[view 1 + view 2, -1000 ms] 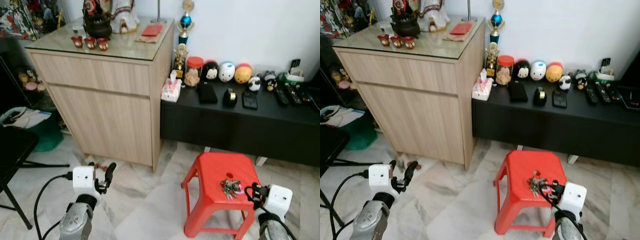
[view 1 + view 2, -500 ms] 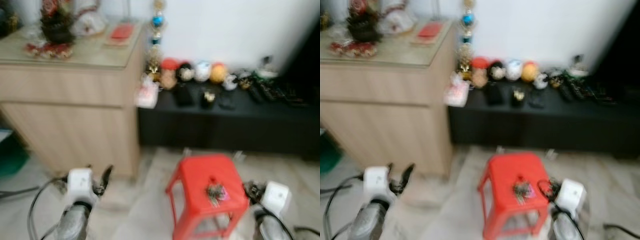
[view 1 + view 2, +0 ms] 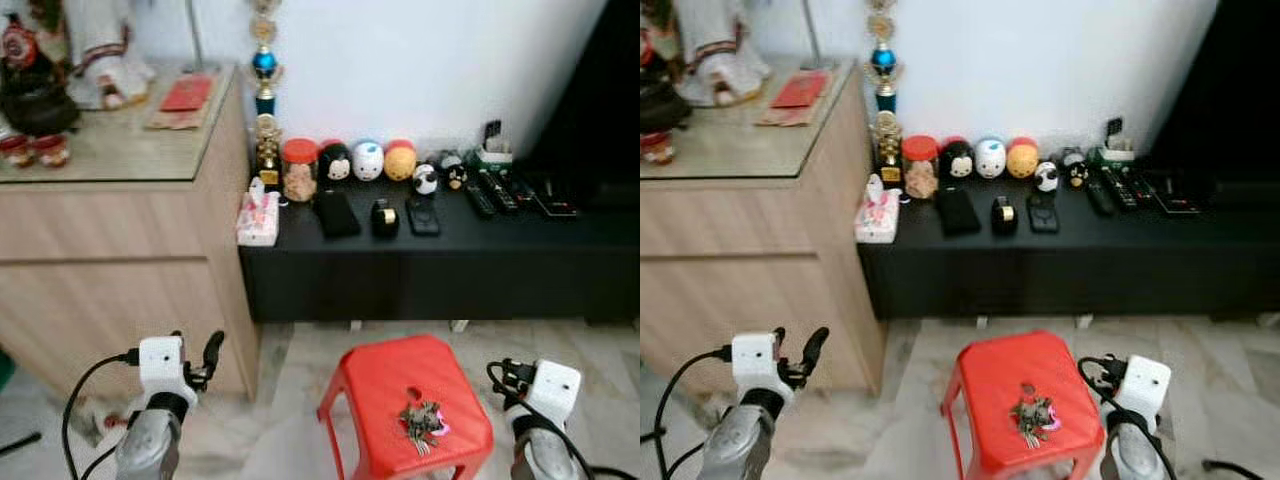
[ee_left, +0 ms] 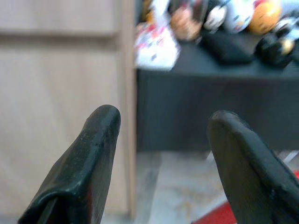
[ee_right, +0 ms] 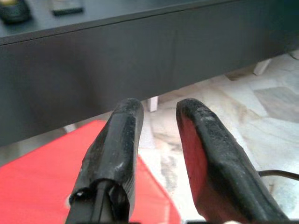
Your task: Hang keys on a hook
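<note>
Red stool (image 3: 400,385) holds keys (image 3: 421,421); I'm approaching; right gripper (image 5: 159,116) narrowly parted, left gripper (image 4: 161,126) wide; grasp next.

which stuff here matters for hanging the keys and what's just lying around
For the job: keys on the red stool; right hand beside the stool.

Just lying about: trophy, tissue box, jar, round toys, remotes on the black bench.

red stool (image 3: 400,385) | black bench (image 3: 440,250) (round toys, remotes) | wooden cabinet (image 3: 110,250)
</note>
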Tool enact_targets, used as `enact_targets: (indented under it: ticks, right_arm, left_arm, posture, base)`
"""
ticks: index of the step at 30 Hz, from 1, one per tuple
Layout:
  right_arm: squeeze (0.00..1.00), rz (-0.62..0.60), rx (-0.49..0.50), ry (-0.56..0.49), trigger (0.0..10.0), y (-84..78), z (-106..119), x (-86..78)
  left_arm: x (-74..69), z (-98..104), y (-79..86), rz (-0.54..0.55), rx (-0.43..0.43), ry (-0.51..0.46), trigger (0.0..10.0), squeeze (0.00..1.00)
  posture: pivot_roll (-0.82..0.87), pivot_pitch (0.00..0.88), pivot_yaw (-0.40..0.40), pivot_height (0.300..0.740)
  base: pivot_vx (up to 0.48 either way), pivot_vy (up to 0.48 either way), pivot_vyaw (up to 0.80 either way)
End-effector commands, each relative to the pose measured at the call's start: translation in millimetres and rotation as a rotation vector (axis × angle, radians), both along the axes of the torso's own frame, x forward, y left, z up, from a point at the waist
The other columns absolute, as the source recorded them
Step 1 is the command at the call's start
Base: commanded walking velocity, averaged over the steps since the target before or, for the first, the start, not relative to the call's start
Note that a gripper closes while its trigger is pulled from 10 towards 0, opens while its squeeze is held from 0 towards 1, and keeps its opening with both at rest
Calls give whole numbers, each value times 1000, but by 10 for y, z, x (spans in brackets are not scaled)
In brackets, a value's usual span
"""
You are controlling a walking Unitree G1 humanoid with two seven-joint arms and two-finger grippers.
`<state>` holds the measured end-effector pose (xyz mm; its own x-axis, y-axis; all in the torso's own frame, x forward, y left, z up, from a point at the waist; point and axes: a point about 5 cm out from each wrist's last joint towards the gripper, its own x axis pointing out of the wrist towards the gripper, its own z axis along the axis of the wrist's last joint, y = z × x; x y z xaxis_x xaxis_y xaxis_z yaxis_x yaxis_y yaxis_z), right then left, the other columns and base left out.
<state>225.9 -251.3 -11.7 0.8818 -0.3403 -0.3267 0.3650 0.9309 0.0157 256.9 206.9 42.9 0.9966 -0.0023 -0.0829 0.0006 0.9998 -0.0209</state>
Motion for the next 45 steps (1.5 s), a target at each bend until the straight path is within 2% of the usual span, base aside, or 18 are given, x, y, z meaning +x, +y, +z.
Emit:
enact_targets:
  ticks: [1,6,9,11,17,22,29,35,40,45]
  right_arm:
    - [0,-20,-3,3,10000,-90,18,-9]
    - [0,9,-7,-4,10000,-67,25,-24]
    - [0,-9,-1,-4,10000,-53,-6,-109]
    - [0,-11,6,0,10000,19,-61,-239]
    - [0,11,38,59,10000,145,-206,-402]
    - [0,32,38,41,10000,138,-143,-319]
    - [0,61,27,31,10000,61,-90,-289]
    - [0,99,20,55,10000,57,-98,-283]
    - [0,134,38,65,10000,108,-102,-156]
    - [0,192,52,68,10000,218,-88,-27]
  left_arm:
    - [13,-67,-83,-17,-10,29,10000,0]
    - [17,-74,-74,-14,-21,28,10000,0]
    - [-24,-77,-7,0,-20,34,10000,0]
    - [-98,-108,75,-17,-7,54,10000,0]
    - [-177,-126,191,0,27,75,10000,0]
    - [-186,-88,222,13,32,64,10000,0]
    - [-222,-149,117,1,24,78,10000,0]
    - [-227,-173,67,22,2,75,10000,0]
    - [-223,-157,61,20,3,67,10000,0]
    - [-225,-132,164,62,6,59,10000,0]
  posture:
    - [-144,0,-42,740]
    - [-158,0,-29,740]
    - [-174,0,2,740]
    - [-175,0,27,740]
    - [-134,0,36,740]
    - [-126,0,42,740]
    - [-141,0,15,740]
    - [-129,0,-12,740]
    - [-87,0,-26,740]
    - [-61,0,-47,740]
  base:
    - [0,0,0]
    - [0,0,0]
    - [0,0,0]
    - [0,0,0]
    - [0,0,0]
    - [0,0,0]
    - [0,-360,0]
    - [0,-370,0]
    - [0,-356,0]
    - [0,0,0]
